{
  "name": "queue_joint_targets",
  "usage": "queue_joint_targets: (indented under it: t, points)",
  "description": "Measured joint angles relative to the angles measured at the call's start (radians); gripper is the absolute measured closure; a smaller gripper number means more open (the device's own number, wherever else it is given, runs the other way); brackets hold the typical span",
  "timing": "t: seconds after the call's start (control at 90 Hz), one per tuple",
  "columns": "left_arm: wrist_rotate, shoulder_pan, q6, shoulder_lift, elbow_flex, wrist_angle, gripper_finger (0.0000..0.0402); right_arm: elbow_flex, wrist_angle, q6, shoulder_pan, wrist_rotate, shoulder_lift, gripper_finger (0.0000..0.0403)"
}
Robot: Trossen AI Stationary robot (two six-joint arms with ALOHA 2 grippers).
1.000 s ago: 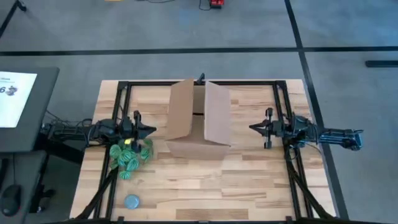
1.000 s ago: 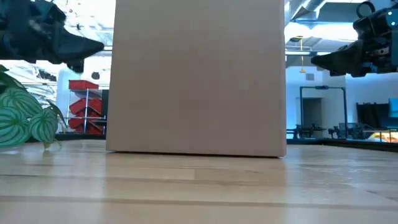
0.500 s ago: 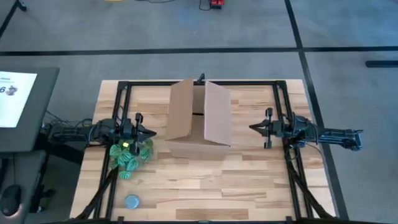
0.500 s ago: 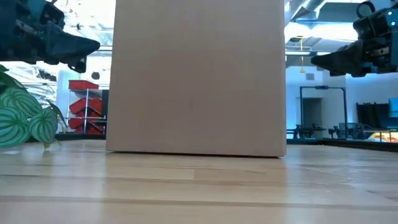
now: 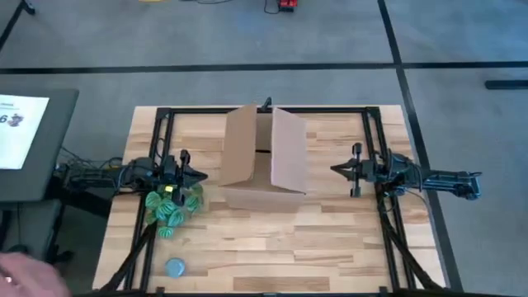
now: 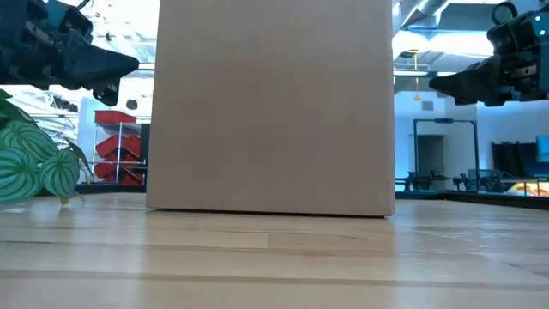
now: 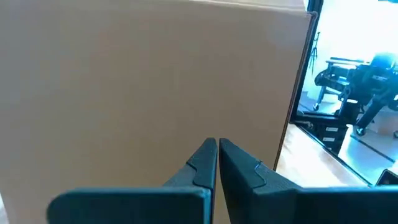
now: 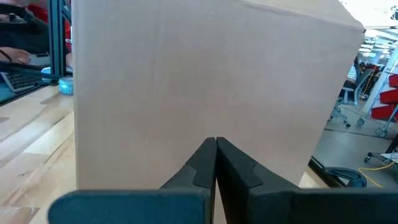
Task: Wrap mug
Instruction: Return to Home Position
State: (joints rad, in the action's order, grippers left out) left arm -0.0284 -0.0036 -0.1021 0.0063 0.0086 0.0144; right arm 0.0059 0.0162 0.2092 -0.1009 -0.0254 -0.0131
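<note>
Grey floor [image 5: 247, 33] is crossed by dark tape lines [image 5: 82, 71]. A white sheet of paper lies on a dark desk left of the wooden table [image 5: 330, 239]. Red shelving [image 6: 116, 146] and a dark door frame [image 6: 444, 154] are seen behind it, everything lit pretty bright from overhead.

Left gripper [image 5: 201, 174] closed and raised, right gripper [image 5: 333, 170] closed and raised opposite
</note>
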Motion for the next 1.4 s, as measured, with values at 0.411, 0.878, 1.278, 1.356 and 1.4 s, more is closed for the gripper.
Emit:
queue_joint_targets:
  t: [0.411,0.878,1.278,1.356,1.4]
  points:
    - [0.054,-0.001,-0.053,0.000,0.000,0.000,0.0402,0.000,0.000,0.000,0.000,0.000,0.000,0.0403]
    - [0.153,-0.001,-0.053,0.000,0.010,0.006,0.0402,0.000,0.000,0.000,0.000,0.000,0.000,0.0403]
    - [0.162,0.000,-0.052,0.000,0.011,0.003,0.0402,0.000,0.000,0.000,0.000,0.000,0.000,0.0403]
    - [0.163,0.000,-0.052,0.000,0.011,0.003,0.0402,0.000,0.000,0.000,0.000,0.000,0.000,0.0403]
    - [0.163,0.000,-0.052,0.000,0.011,0.003,0.0402,0.000,0.000,0.000,0.000,0.000,0.000,0.0403]
